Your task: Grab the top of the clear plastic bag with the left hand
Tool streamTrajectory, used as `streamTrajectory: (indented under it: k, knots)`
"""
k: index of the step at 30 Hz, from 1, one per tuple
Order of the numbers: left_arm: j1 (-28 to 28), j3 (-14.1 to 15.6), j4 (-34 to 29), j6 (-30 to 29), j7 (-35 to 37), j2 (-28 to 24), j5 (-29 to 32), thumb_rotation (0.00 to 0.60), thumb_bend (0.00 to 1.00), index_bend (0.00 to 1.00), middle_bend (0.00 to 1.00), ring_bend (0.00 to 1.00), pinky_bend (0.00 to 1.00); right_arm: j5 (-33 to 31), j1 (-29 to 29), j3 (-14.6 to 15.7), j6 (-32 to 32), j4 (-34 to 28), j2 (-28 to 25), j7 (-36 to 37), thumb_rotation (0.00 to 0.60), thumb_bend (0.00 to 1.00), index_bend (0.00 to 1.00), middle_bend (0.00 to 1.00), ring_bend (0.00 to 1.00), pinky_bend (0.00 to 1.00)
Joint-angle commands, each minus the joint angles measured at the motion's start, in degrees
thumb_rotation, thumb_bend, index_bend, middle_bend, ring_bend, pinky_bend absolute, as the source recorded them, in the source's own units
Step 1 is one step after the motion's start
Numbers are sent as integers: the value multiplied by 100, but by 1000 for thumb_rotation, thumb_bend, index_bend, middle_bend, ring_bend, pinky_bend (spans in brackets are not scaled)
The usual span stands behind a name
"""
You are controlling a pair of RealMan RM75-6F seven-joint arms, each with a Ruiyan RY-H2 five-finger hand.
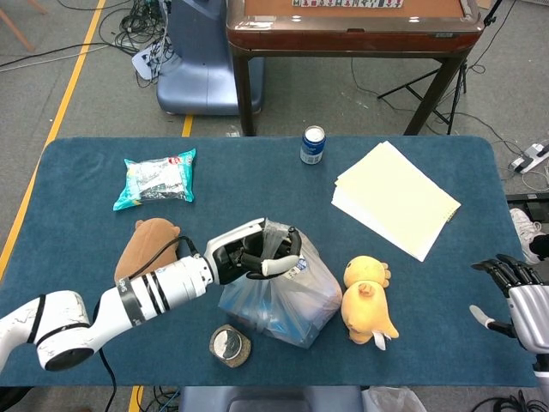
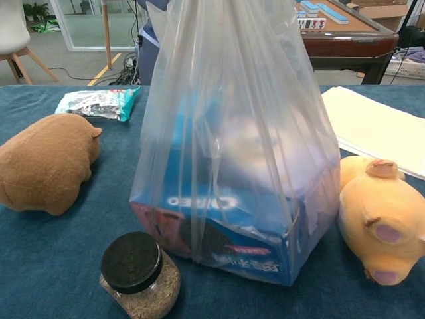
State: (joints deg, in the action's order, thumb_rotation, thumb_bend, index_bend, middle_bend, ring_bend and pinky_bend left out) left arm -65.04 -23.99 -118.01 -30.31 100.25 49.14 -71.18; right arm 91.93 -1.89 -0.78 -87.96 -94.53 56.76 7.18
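Observation:
The clear plastic bag (image 1: 283, 296) with a blue cookie box inside stands near the table's front edge, its top bunched and pulled upward. My left hand (image 1: 250, 255) grips that bunched top from the left side. In the chest view the bag (image 2: 232, 153) fills the middle and its top runs out of frame, so the hand is hidden there. My right hand (image 1: 515, 287) hovers open at the table's right edge, far from the bag.
A yellow plush (image 1: 367, 300) lies just right of the bag, a brown plush (image 1: 147, 251) to its left. A dark-lidded jar (image 1: 230, 345) sits in front. A snack packet (image 1: 157, 178), soda can (image 1: 313, 144) and paper stack (image 1: 395, 197) lie farther back.

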Motion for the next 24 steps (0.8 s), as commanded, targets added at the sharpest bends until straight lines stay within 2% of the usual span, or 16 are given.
streamTrajectory:
  k: [1, 7, 13, 19, 24]
  knots:
    - [208, -157, -232, -249, -659, -237, 510, 600, 436, 620, 810, 860, 1000, 26, 12, 21, -9, -15, -5, -14, 600, 178, 274, 268, 140, 211]
    - [550, -460, -579, -704, -1310, -573, 1035, 600, 469, 623, 829, 873, 1000, 67, 38, 52, -38, -9, 11, -10, 600, 179, 274, 268, 140, 211]
    - [907, -933, -714, -966, -1485, -969, 1290, 600, 469, 625, 829, 873, 1000, 63, 47, 40, -63, -9, -4, -13, 600, 178, 274, 268, 140, 211]
    - [1161, -1333, -643, -990, -1503, -1210, 1489, 600, 469, 626, 829, 873, 1000, 29, 15, 11, -22, -33, -4, -38, 600, 178, 274, 268, 140, 211]
    - [1312, -1529, -554, -918, -1535, -1255, 1574, 600, 469, 628, 829, 873, 1000, 3, -22, -12, 29, -60, -4, -75, 600, 178, 274, 268, 140, 211]
